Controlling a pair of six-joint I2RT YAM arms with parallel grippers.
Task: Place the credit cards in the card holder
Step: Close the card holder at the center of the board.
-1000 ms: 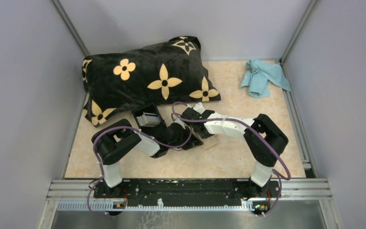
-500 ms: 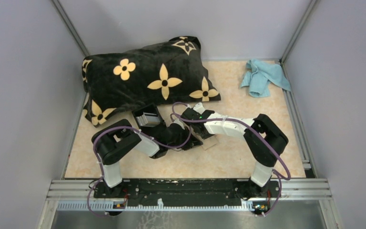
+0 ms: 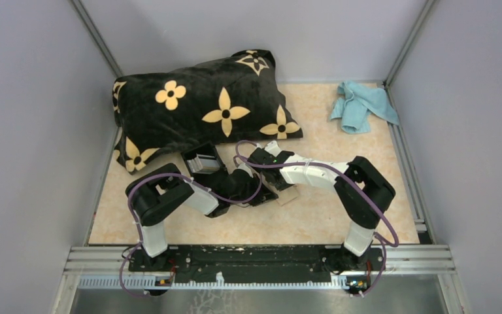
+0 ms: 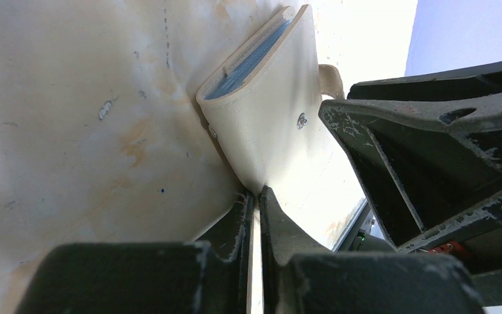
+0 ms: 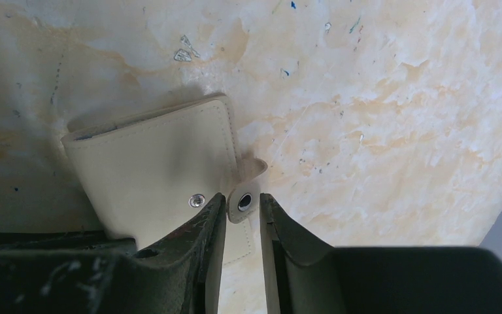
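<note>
From the top view, a black pillow [image 3: 202,108] with yellow flowers sits at the back of the desk [image 3: 327,222] and a light blue cloth [image 3: 361,104] lies in the far right corner. An open black box is on the desk right at the pillow's near edge, with grey cards showing inside, just left of where the left arm [image 3: 202,196] and right arm [image 3: 314,173] meet mid-desk. A bit of beige wallet [image 3: 289,196] pokes out under them, but you can't really see what the fingers are doing from up here. In the left wrist view, the left end effector [image 4: 253,196] is clamped shut on the wallet's lower edge, with a thin pale strip pinched between the fingers. The wallet stands tilted up off the desk, and the blue edges of what look like cards [image 4: 248,62] are tucked in its far open end. The other arm's black fingers fill the right side, close against the wallet. In the right wrist view, the right end effector [image 5: 243,196] is parted a little with the wallet's snap tab [image 5: 253,173] in the gap. It looks loose rather than squeezed, though I can't tell if the left finger is brushing it. No grey card turns up in either wrist view.
</note>
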